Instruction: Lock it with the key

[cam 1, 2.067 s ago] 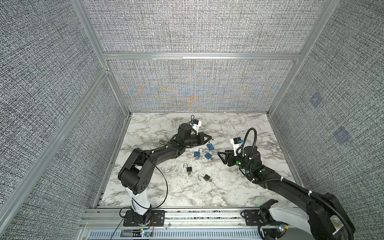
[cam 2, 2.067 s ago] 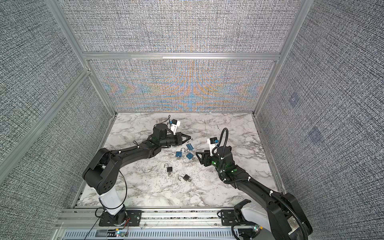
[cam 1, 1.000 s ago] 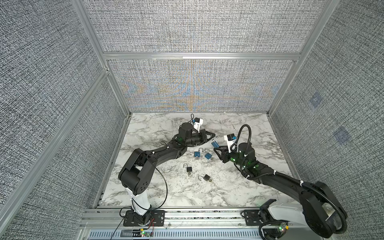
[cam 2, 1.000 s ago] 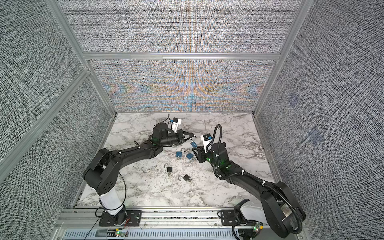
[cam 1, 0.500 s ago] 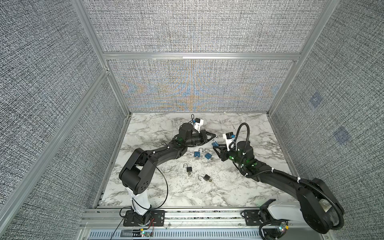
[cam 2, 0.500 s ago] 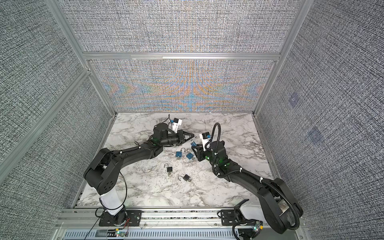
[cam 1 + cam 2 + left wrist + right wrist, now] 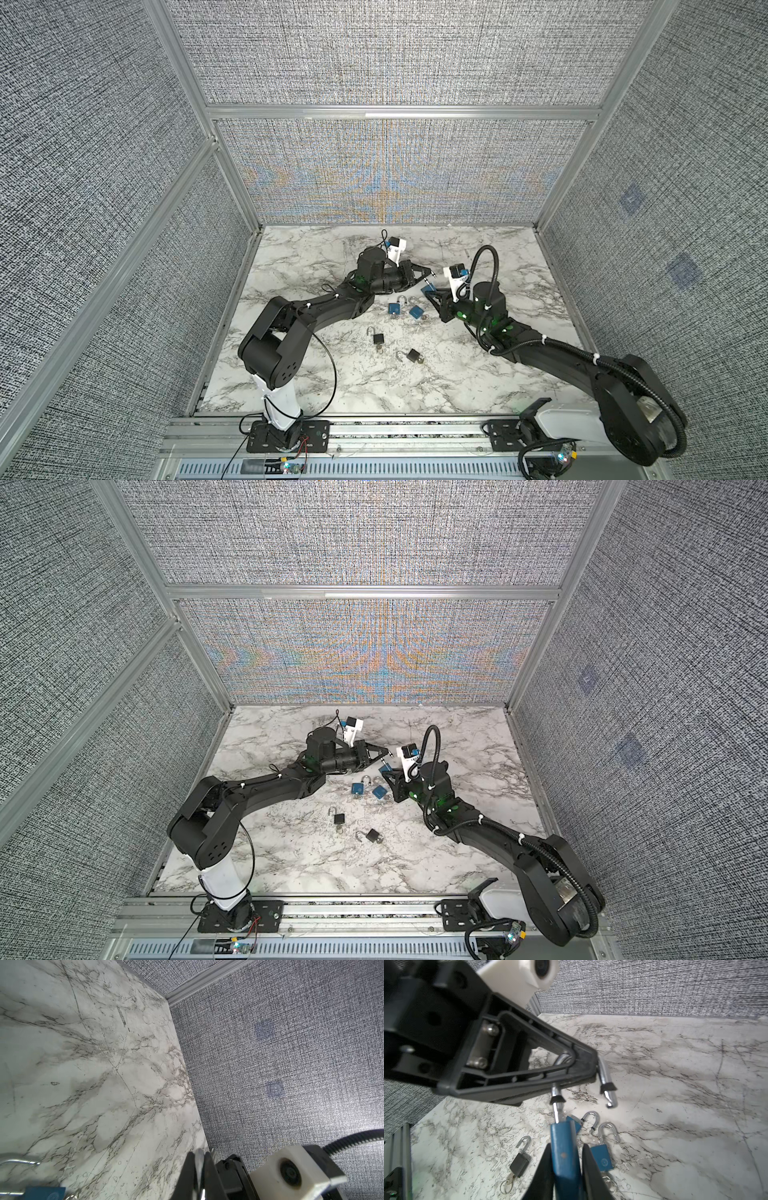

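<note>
- Since a lock has to be steadied before a key can be worked in it, a blue padlock is being held between the left end effector and the right end effector in both top views. It is apparently being kept clear of the bench. Two other blue padlocks and two black padlocks are being left lying nearer the front.
- In the left wrist view, a bright strip of metal, judged to be the shackle, is being pinched between the left end effector's fingers, which are being kept closed right down on it. The lock body is being hidden from this camera.
- In the right wrist view, the blue body is being clamped between the right end effector's fingers, which are closed onto its flat faces. The shackle's bend is being gripped by the left end effector.
  - The shackle is being shown open, with its free leg hanging beside the body. This two-sided hold is probably being used so that the leg can be pressed home.
  - Whether a key is fitted in the held lock cannot be told, as its keyway is being covered.
  - A key on a ring is being left in a black padlock on the bench.
</note>
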`<state>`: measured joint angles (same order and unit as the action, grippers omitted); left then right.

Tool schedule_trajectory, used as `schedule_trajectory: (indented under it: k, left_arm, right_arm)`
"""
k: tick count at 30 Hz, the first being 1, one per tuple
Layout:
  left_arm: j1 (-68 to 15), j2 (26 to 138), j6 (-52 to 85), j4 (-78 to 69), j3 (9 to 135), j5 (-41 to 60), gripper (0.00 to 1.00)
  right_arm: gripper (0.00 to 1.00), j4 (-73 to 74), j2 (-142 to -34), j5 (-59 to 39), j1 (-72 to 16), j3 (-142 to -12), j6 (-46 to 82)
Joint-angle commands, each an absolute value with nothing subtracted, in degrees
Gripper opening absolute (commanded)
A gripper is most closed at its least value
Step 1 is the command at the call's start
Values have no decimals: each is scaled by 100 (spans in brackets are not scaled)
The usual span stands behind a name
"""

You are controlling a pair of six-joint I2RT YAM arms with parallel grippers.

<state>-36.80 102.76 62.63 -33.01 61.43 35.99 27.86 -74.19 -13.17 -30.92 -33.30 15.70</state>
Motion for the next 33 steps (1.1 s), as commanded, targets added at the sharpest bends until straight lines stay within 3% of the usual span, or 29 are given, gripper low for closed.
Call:
schedule_trajectory:
  k: [1,16,18,22,33]
  left_arm:
    - [-3692,10222,6258,-3763,6101,3683,0]
    - [-3615,9957,6067,-3981,5821,3524,0]
    - [-3555,9878,5980,-3915,5801,3478,19]
    - [-3419,9659,5544,-3394,5788,3288,36]
    - [-3309,8993,3806,-2097,5745,2739,43]
  right_arm:
    - [2,2839,-7408,-997,-3068,-3332,1703]
    - [0,2490,-7096,-1230,-3035,-3362,1902]
    - [0,2446,-7013,-1222,-2973,-3301,1947]
    - [0,2119,-6825,-1393,-2804,-3319,1913]
    - [0,626,-6557,-2876,-2430,-4032,1479]
